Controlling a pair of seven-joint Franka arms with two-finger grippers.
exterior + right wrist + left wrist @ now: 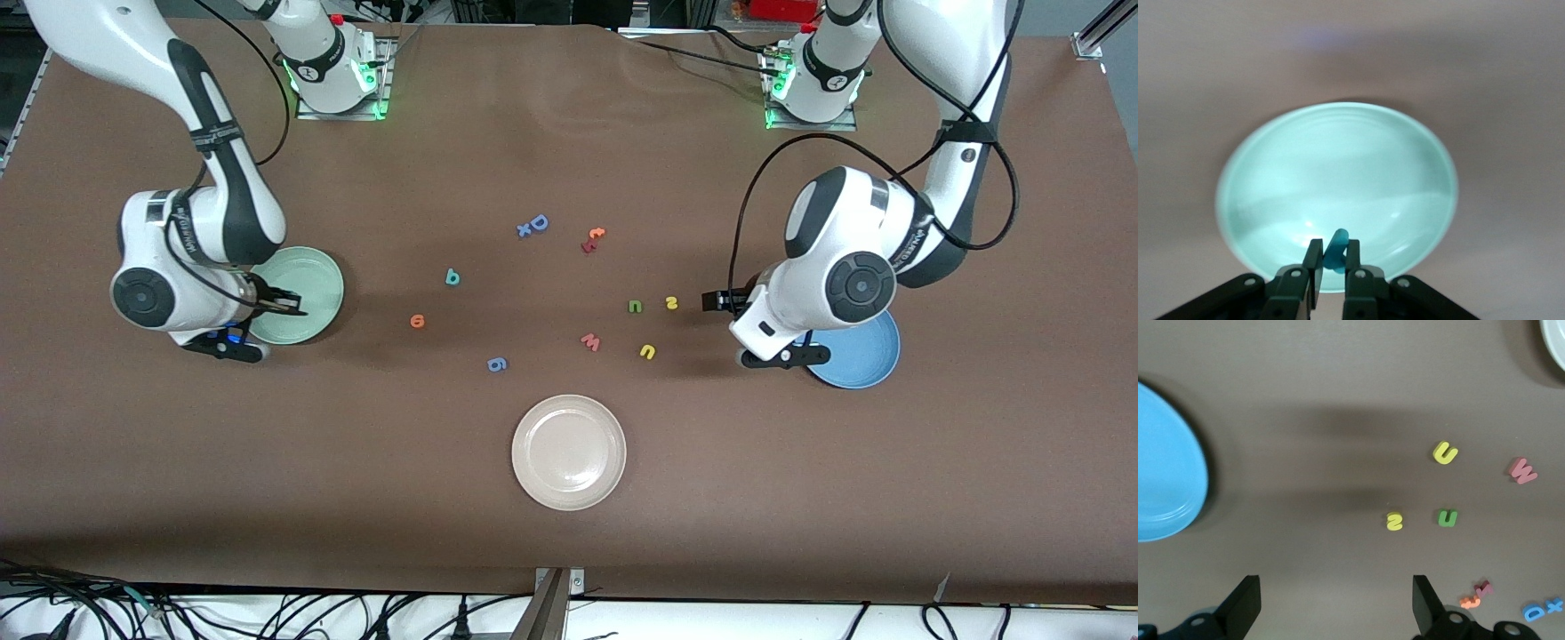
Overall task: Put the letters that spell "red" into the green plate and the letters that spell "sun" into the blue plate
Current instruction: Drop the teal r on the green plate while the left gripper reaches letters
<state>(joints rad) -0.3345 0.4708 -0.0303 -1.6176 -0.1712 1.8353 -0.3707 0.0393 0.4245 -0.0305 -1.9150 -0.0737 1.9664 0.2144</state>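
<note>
- Step in hand: delivery of a "red" letter. The right pincer [1332,261] is clamped on a small teal letter [1335,248], apparently the "r", and hangs over the green plate [320,267] at the right arm's end of the counter.
- Next move calls for lowering slightly and parting the fingers so the piece drops inside the rim.
- Outstanding "red" letters on the counter: teal "d" [452,277], orange "e" [417,321].
- Left pincer [1331,603] moves with jaws wide and empty, above bare counter beside the blue plate [867,360].
- "Sun" letters untouched: yellow "s" [671,303], green "n" [635,306], yellow "u" [647,352].
</note>
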